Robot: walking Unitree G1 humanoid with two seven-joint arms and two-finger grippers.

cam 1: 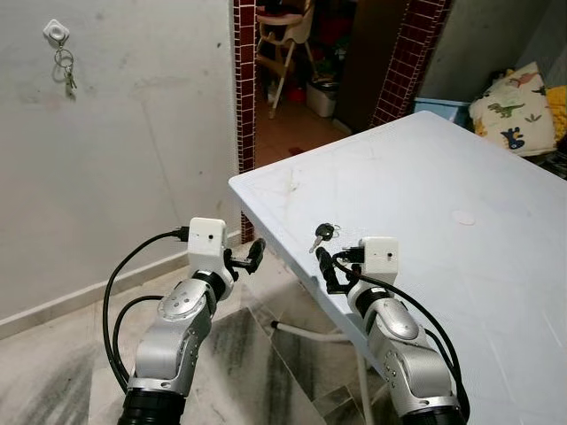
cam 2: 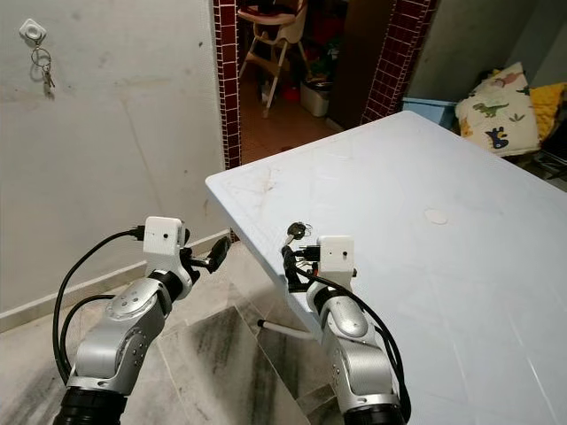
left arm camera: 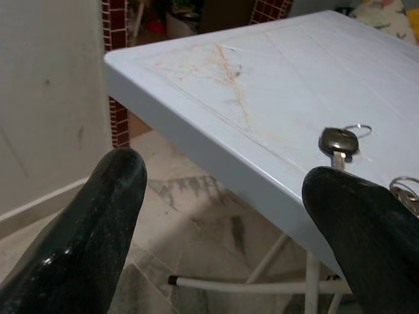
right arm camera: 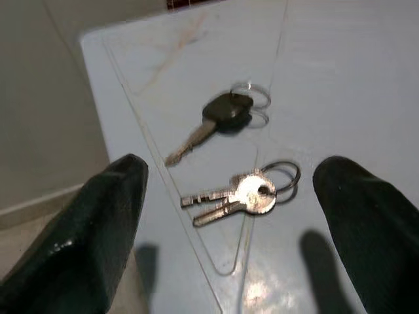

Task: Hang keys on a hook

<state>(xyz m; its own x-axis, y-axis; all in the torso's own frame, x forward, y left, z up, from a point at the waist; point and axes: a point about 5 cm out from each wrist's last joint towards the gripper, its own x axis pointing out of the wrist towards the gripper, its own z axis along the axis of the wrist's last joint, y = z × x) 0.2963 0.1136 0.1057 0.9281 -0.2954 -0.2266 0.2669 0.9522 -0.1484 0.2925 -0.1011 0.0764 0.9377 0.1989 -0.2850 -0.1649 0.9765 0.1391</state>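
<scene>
Right gripper [right arm camera: 229,216] is spread over your silver key pair [right arm camera: 239,195] on the pale blue plastic table [cam 1: 461,266]; black-headed key [right arm camera: 219,118] lies just beyond. Left gripper [left arm camera: 229,216] is spread too, off the table corner. Far wall: white square hook [cam 1: 56,33], keys already hanging [cam 1: 66,71].

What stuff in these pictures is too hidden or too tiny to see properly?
- Silver keys: clear from the right wrist, but in the eye views the right gripper covers them.
- Keys on the wall hook: too small in the eye views to count.
- Black key: in the left wrist view a finger hides its blade tip.
- Table: its far right side is cut off by the picture edge.
</scene>
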